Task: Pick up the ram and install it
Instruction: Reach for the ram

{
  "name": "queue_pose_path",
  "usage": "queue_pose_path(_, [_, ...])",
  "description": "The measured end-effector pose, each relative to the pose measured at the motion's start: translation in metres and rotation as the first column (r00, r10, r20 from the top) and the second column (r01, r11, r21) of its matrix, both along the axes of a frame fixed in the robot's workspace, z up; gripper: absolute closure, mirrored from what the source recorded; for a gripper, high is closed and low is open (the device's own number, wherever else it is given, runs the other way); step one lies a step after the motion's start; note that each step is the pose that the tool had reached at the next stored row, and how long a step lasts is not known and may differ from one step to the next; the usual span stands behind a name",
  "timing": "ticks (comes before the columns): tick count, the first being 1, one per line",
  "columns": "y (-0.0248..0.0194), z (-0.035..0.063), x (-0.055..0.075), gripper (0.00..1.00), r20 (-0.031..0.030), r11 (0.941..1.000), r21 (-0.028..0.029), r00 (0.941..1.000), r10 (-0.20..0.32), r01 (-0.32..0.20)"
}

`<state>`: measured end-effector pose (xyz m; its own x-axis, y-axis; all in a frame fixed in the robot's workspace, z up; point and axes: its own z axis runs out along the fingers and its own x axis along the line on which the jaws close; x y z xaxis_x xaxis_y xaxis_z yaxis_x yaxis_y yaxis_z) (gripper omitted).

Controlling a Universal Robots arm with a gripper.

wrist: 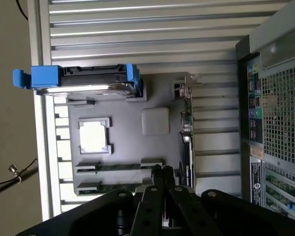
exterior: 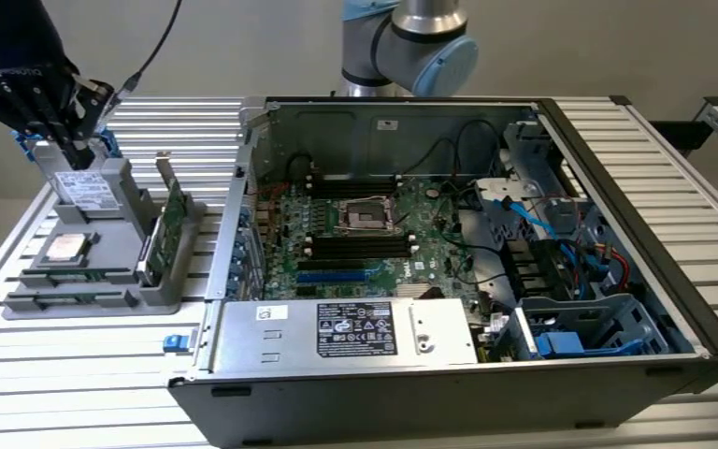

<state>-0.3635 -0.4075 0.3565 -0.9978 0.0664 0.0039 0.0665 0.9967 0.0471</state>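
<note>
The open computer case (exterior: 384,140) takes up the middle and right of the exterior view. Its motherboard (exterior: 334,234) lies flat inside, with the black slots (exterior: 359,246) showing near the centre. On the exterior view's left sits the grey parts tray (exterior: 109,234), just beside the case. The gripper (exterior: 78,157) hangs over the tray's far end in the upper left of the frame, close to the hard drive in its blue carrier (exterior: 85,192).

In the wrist view the gripper (wrist: 162,169) has its fingers pressed together with nothing between them. The green expansion card (exterior: 172,224) stands on edge along the side of the tray nearest the case.

The ram (wrist: 118,167) lies in a narrow groove of the tray, with a second stick (wrist: 108,187) parallel beside it. In the exterior view both sit at the tray's near end, lower left of the frame. The silver processor chip (exterior: 63,248) rests in its own pocket between the sticks and the drive.

I'd say the work is at the reach-in stage of the pick, with nothing lifted. Taking a stick looks to call for spreading the fingers and lining them up across its thin edge.
</note>
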Motion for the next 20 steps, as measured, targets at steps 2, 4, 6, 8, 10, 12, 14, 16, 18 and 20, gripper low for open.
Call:
queue_pose_path(2, [-0.0037, -0.0006, -0.003, 0.90, 0.0000, 1.0000, 0.0000, 1.0000, 0.001, -0.001])
queue_pose_path(4, [-0.0071, -0.0013, -0.005, 0.90, -0.0005, 1.0000, 0.0000, 1.0000, 0.002, -0.002])
queue_pose_path(6, [-0.0107, -0.0023, -0.007, 0.90, -0.0026, 1.0000, 0.0001, 1.0000, 0.002, -0.002])
queue_pose_path(8, [-0.0141, -0.0035, -0.008, 0.90, -0.0057, 1.0000, 0.0001, 1.0000, 0.003, -0.003])
queue_pose_path(10, [-0.0190, -0.0054, -0.010, 0.90, -0.0104, 1.0000, 0.0000, 0.9999, 0.004, -0.004])
queue_pose_path(12, [-0.0222, -0.0065, -0.011, 0.90, -0.0134, 1.0000, 0.0001, 0.9999, 0.004, -0.004])
queue_pose_path(14, [-0.0252, -0.0076, -0.013, 0.90, -0.0164, 1.0000, 0.0001, 0.9999, 0.005, -0.005])
queue_pose_path(16, [-0.0282, -0.0086, -0.014, 0.90, -0.0195, 1.0000, 0.0001, 0.9998, 0.006, -0.006])
queue_pose_path(18, [-0.0309, -0.0097, -0.016, 0.90, -0.0223, 1.0000, 0.0001, 0.9997, 0.006, -0.006])
queue_pose_path(20, [-0.0335, -0.0108, -0.017, 0.90, -0.0253, 1.0000, 0.0002, 0.9997, 0.007, -0.007])
